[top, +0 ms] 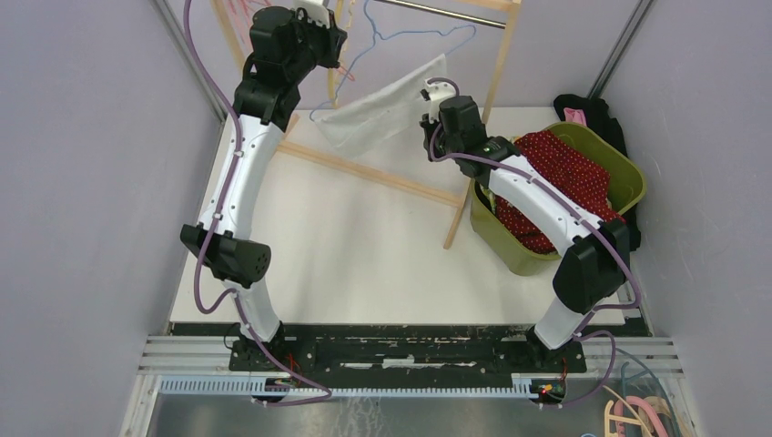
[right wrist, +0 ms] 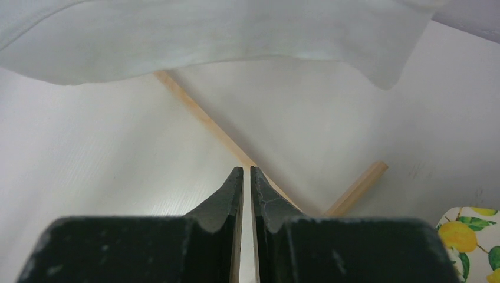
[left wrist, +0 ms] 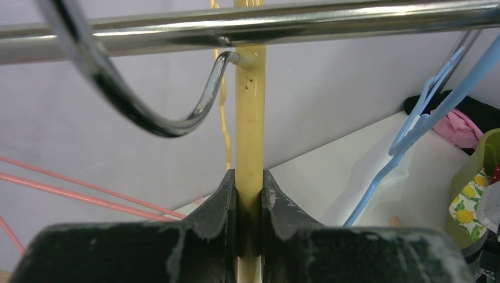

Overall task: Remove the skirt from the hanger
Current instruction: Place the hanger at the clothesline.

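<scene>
Overhead, left pincer (left wrist: 250, 180) clamps the yellow hanger (left wrist: 250, 118); right pincer (right wrist: 247, 172) sits nearly shut, empty, below the skirt (right wrist: 206, 35) hem.

The skirt (top: 382, 114) hangs below the rail (top: 437, 11) at the table's (top: 364, 237) back, left of the bin (top: 630, 168) holding clothes (top: 564, 173).

White table (top: 364, 246) carries a wooden rack (top: 373, 174) and green bin (top: 510, 251).
</scene>
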`<state>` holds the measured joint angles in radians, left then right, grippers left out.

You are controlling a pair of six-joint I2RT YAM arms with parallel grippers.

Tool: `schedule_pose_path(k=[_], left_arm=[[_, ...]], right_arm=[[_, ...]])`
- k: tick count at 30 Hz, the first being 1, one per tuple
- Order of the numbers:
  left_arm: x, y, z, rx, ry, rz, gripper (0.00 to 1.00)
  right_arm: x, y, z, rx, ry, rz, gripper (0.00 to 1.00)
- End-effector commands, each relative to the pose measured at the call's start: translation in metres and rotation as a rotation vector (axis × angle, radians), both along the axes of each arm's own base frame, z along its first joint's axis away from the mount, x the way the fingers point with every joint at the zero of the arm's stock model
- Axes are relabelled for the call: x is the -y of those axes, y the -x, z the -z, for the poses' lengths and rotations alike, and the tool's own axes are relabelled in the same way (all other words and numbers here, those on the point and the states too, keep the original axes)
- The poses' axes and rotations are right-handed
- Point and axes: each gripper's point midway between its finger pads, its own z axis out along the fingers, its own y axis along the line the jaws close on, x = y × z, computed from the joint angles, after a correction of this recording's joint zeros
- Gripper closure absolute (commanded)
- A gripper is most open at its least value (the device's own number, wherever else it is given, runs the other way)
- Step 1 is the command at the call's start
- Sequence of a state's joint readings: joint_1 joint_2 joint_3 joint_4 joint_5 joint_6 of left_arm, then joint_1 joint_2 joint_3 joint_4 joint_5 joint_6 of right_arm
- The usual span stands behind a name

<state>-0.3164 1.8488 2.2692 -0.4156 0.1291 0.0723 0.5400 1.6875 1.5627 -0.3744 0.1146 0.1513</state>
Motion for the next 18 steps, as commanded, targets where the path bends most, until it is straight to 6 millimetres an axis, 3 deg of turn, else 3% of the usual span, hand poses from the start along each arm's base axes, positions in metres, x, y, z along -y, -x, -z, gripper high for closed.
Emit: schedule_pose_path(k=[1,7,18], left_arm=[[-0.012,0.025,-0.079,0.22,0.025,-0.017,0.97],[-0.014,0.029,-0.09,0.241,0.048,-0.012,0.97],[-0.023,0.034,-0.062,0.178,0.004,-0.033,0.97]], right_arm=[[0.004,-0.003,-0.026,0.074,-0.031,0.013,0.86],[0.006,-0.003,-0.024,0.074,-0.025,0.017,0.86],[0.008,-0.005,-0.016,0.064,-0.023,0.025,0.86]])
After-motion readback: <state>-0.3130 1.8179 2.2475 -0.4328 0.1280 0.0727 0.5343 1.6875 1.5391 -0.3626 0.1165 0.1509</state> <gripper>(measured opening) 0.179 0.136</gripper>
